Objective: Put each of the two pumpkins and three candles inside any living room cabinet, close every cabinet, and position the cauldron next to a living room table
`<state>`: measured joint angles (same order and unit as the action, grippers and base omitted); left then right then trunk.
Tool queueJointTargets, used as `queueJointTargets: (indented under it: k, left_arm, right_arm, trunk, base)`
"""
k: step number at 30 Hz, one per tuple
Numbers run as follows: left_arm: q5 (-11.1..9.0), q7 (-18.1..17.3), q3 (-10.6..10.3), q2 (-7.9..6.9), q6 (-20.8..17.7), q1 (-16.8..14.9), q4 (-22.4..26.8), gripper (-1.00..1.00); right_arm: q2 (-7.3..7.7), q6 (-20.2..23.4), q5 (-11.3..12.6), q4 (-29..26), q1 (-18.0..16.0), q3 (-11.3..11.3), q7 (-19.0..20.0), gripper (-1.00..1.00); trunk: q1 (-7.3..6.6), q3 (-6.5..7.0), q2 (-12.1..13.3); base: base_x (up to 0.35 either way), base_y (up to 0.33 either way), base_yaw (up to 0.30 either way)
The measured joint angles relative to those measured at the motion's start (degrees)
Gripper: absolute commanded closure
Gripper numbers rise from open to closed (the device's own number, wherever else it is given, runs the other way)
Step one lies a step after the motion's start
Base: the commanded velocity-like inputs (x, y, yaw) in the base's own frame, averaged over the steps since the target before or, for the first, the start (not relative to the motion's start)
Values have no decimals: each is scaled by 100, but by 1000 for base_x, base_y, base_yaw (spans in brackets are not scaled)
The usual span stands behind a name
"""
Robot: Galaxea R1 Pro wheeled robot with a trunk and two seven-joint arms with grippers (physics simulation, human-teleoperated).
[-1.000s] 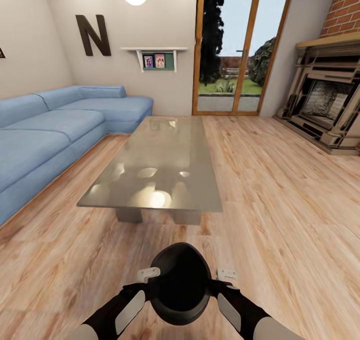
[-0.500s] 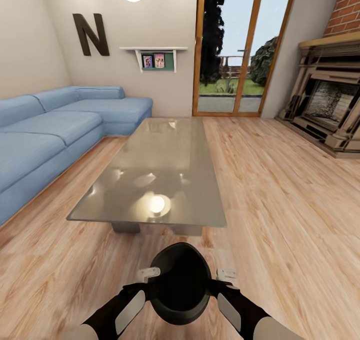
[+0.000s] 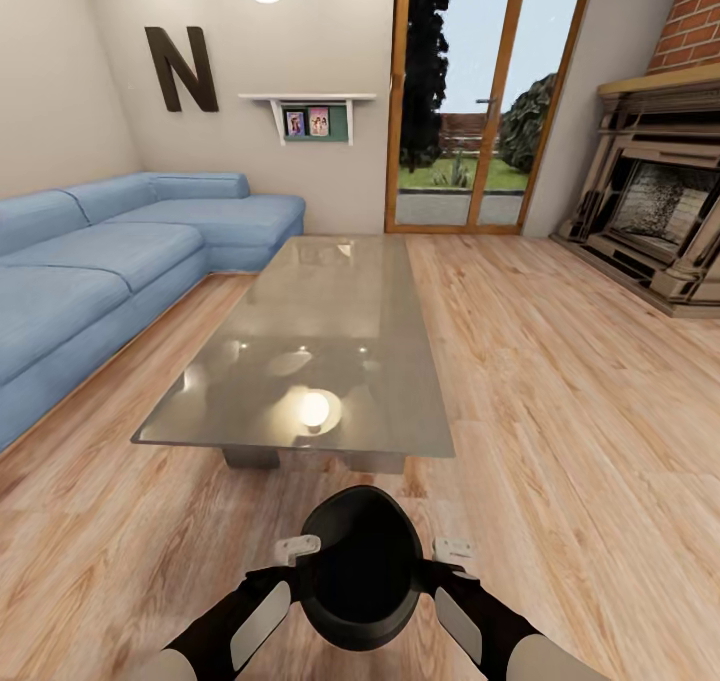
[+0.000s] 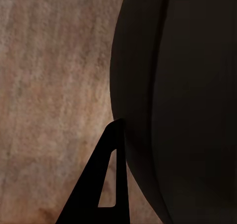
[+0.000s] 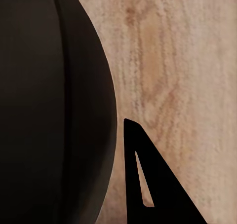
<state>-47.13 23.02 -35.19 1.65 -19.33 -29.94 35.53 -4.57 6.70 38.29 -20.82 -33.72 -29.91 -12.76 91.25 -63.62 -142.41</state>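
Pressing in from both sides, left hand and right hand clamp the cauldron between them above the floor; the coffee table lies straight ahead, its near edge close.

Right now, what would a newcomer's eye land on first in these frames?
First, the dark round-bellied cauldron low in the head view, pressed between the left tool and the right tool above the wooden floor. Just beyond it stands the low coffee table with a glossy grey reflective top, mirroring a ceiling lamp. A long blue sofa lines the left wall, and a brick-topped fireplace sits far right.
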Motion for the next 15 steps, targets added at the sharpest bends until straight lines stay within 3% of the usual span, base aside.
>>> queueJointTargets:
  k: [11, 15]
  left_arm:
    - [-5, 0, -2, 0, -6, 0, -8, 100]
    - [-7, 0, -4, -2, 19, 0, 5, 100]
  right_arm:
    - [0, 1, 1, 12, 0, 3, 8, 100]
    - [1, -1, -21, -15, -1, 8, -1, 100]
  trunk:
    - [67, -235, -92]
    - [67, -235, -92]
  base:
    - [0, 0, 0]
    - [0, 0, 0]
